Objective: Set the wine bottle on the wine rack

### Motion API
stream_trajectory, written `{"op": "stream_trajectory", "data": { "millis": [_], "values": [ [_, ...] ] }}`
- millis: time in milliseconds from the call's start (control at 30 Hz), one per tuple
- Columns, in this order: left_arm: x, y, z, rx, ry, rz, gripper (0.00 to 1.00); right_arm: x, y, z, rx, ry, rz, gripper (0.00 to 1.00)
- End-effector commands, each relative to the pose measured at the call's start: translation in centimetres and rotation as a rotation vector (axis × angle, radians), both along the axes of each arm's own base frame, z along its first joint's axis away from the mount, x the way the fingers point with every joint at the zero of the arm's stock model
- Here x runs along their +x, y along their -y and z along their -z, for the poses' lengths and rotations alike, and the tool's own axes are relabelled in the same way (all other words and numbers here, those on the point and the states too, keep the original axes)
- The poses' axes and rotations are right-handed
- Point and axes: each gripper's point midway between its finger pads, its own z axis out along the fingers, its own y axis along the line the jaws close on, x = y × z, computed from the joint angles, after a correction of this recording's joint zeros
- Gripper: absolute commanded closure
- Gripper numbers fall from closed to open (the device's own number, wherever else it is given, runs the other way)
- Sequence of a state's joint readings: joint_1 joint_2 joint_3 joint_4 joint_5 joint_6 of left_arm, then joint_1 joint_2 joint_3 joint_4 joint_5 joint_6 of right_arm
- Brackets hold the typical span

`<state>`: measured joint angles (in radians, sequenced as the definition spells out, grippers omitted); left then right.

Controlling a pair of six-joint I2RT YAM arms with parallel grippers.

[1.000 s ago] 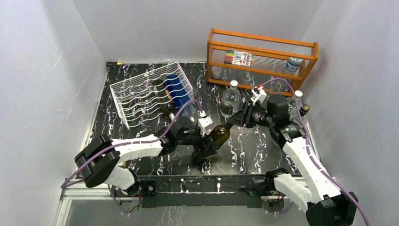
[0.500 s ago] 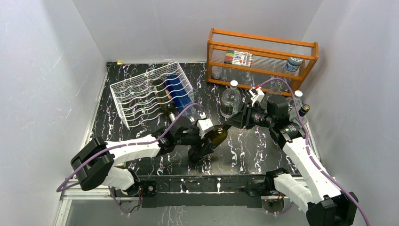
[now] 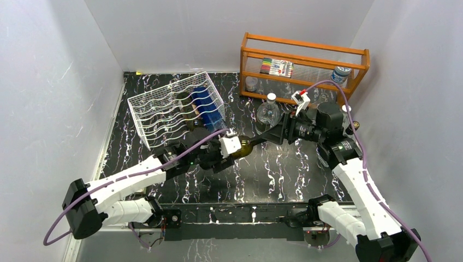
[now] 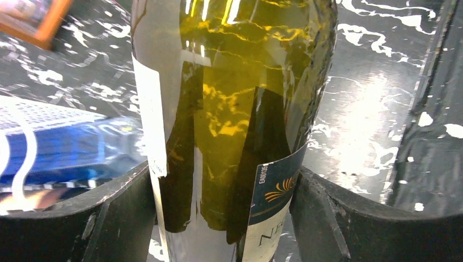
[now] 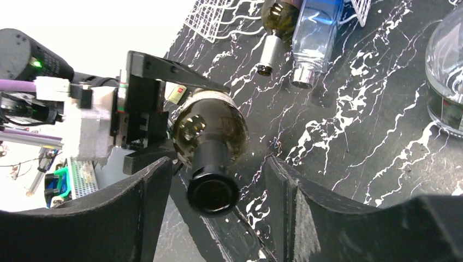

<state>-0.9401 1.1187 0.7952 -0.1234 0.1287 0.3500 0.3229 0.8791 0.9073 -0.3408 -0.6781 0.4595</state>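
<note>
The wine bottle (image 3: 244, 147), olive-green glass with a dark blue and white label, hangs tilted, neck up, above the middle of the table. My left gripper (image 3: 228, 150) is shut on its body; in the left wrist view both fingers (image 4: 128, 218) press the glass of the wine bottle (image 4: 240, 109). My right gripper (image 5: 218, 180) is open around the black-capped neck of the wine bottle (image 5: 212, 188), with a gap on each side. The white wire wine rack (image 3: 155, 112) stands at the back left, with a dark bottle (image 3: 191, 112) and a blue bottle (image 3: 206, 103) lying in it.
An orange wooden shelf (image 3: 303, 57) with small items stands at the back right. A clear round bottle (image 3: 268, 113) stands in front of it, close to my right gripper. Another dark bottle (image 3: 352, 126) stands by the right wall behind the right arm.
My right gripper has opened and let go of the bottle's neck. The left arm has raised the bottle and carried it a little left and back.
</note>
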Motion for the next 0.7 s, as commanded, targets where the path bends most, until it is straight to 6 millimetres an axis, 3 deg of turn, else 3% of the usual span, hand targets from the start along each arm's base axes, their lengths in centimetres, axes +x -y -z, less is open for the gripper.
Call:
{"op": "stream_trajectory", "data": {
  "millis": [0,233,333,667],
  "values": [
    [1.8,-0.8,-7.7,-0.017,0.277,0.046,1.0,0.0,-0.4,-3.4,0.031,0.111,-0.047,0.25],
    [2.2,-2.6,-9.7,0.069,0.485,0.11,1.0,-1.5,-1.2,-4.7,0.091,0.141,-0.149,0.21],
    [2.1,-2.8,-10.1,0.112,0.572,0.175,1.0,-1.9,-1.3,-4.1,0.077,0.129,-0.183,0.21],
    [4.5,-2.5,-11.4,0.28,0.784,0.244,1.0,-1.5,-1.9,-1.3,0.004,0.095,-0.184,0.21]
  ]
}}
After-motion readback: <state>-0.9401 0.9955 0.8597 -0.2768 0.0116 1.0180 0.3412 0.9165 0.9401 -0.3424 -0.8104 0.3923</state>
